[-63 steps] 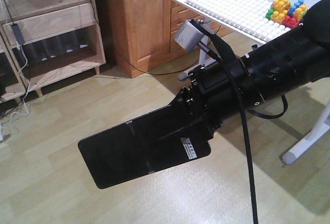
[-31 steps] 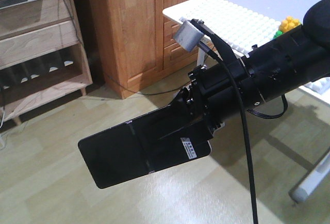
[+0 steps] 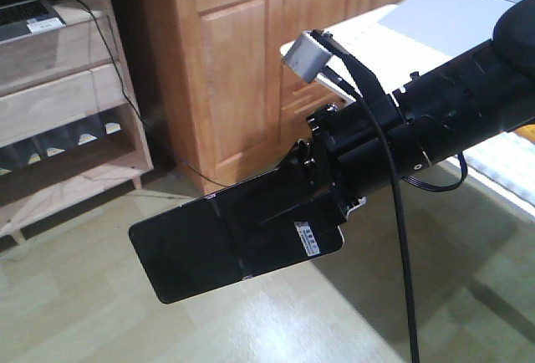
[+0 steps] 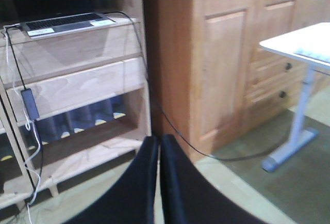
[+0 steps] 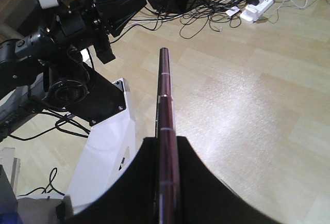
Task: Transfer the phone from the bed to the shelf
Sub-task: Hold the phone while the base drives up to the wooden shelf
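Note:
The phone (image 3: 188,250), black and glossy, hangs over the floor with my right gripper (image 3: 255,229) shut on one end; a white sticker shows by the fingers. In the right wrist view the phone (image 5: 165,90) is edge-on, its pinkish rim sticking out from my right gripper (image 5: 167,144). My left gripper (image 4: 159,141) is shut on nothing and points at the foot of the shelf (image 4: 82,84). The pale wooden shelf (image 3: 58,99) stands at the left. The bed is out of view.
A grey laptop (image 4: 67,21) lies on the shelf's upper board, with a cable and power brick (image 4: 30,102) hanging down. An orange-brown wooden cabinet (image 3: 242,70) stands right of the shelf. A white table (image 4: 299,46) is at the right. Cables (image 5: 216,2) lie on the floor.
The background has shifted: the cabinet and shelf look larger and nearer, and the table's toy blocks have slid out on the right. The phone stays in the right gripper as before.

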Robot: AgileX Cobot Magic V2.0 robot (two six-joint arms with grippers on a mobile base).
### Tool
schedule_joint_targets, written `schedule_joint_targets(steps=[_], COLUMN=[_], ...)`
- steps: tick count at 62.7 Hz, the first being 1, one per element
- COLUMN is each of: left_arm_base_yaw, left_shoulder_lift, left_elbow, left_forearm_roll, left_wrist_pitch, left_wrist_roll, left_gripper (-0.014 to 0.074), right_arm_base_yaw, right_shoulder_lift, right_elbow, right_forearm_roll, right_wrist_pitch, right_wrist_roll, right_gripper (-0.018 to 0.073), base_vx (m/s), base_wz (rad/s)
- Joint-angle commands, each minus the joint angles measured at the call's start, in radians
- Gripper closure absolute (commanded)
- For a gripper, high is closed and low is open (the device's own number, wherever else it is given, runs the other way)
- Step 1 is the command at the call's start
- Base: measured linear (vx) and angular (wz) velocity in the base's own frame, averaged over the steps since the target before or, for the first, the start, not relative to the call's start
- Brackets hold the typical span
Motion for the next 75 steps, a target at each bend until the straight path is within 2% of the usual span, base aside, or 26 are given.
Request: schedule_joint_targets(steps=[1, 75], left_arm_base_yaw=[0.0, 0.0], left_shoulder_lift=[-0.008, -0.008], left_elbow=[0.007, 0.007], left_forearm_roll=[-0.009, -0.009], left_wrist_pitch=[-0.07, -0.07], left_wrist_roll=[0.0, 0.0], left_gripper=[0.0595, 0.0595], right_arm_base_yaw=[0.0, -0.001], right_shoulder_lift=[-0.036, -0.036], right_elbow=[-0.023, -0.023], right_forearm_roll=[0.075, 0.075], right_wrist_pitch=[0.059, 0.059], right_wrist_roll=[-0.001, -0.001], right_gripper=[0.0561, 0.0561], base_vx=[0.47, 0.43], base_wz=[0.24, 0.38])
